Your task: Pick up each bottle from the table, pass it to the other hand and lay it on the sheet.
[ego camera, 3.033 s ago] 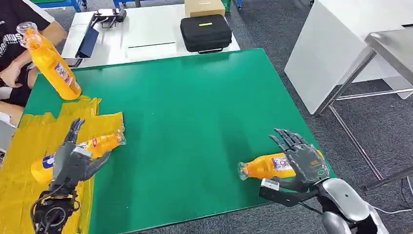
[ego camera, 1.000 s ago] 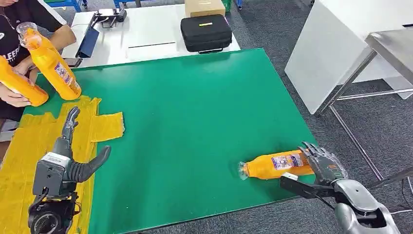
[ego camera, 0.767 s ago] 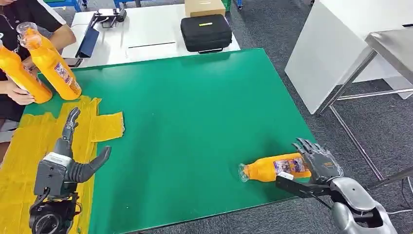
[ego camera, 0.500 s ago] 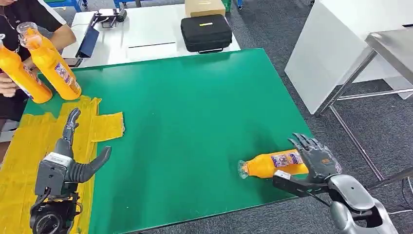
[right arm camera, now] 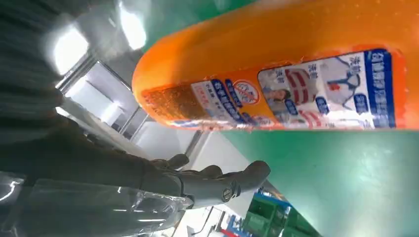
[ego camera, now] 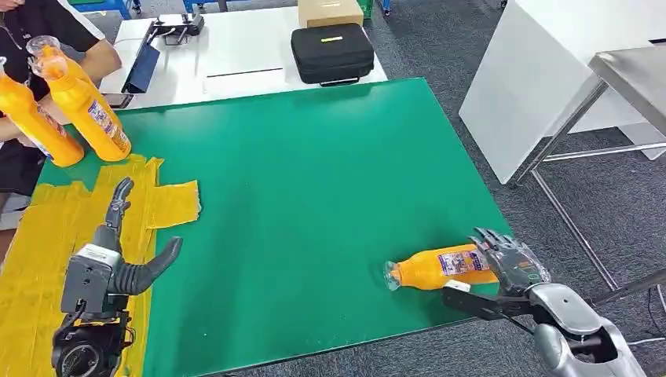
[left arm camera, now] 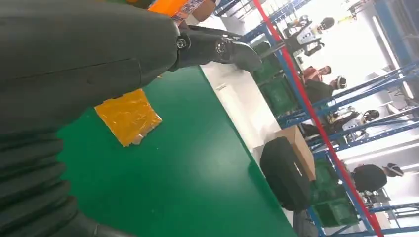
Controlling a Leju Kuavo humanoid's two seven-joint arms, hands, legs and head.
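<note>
An orange bottle (ego camera: pixel 438 267) (right arm camera: pixel 296 74) lies on its side near the green table's (ego camera: pixel 314 173) front right edge, cap end pointing left. My right hand (ego camera: pixel 512 265) is at its base end with the fingers (right arm camera: pixel 217 185) spread over it and the thumb stretched along the near side; it does not grip the bottle. My left hand (ego camera: pixel 118 255) hovers open and empty over the yellow sheet (ego camera: pixel 39 228) at the front left. Three more orange bottles stand upright at the far left: one (ego camera: pixel 85 102) alone, the other (ego camera: pixel 35 126) two close together.
A person (ego camera: pixel 35 27) sits at the table's far left corner. Behind the green table a white table (ego camera: pixel 236 63) carries a black case (ego camera: pixel 331 52) and a cardboard box (ego camera: pixel 330 11). A white cabinet (ego camera: pixel 550 71) and a metal table frame stand to the right.
The bottle that lay on the sheet by my left hand was lifted by the person and now stands beside the other two upright ones. My right hand moved down and across at the lying bottle's base.
</note>
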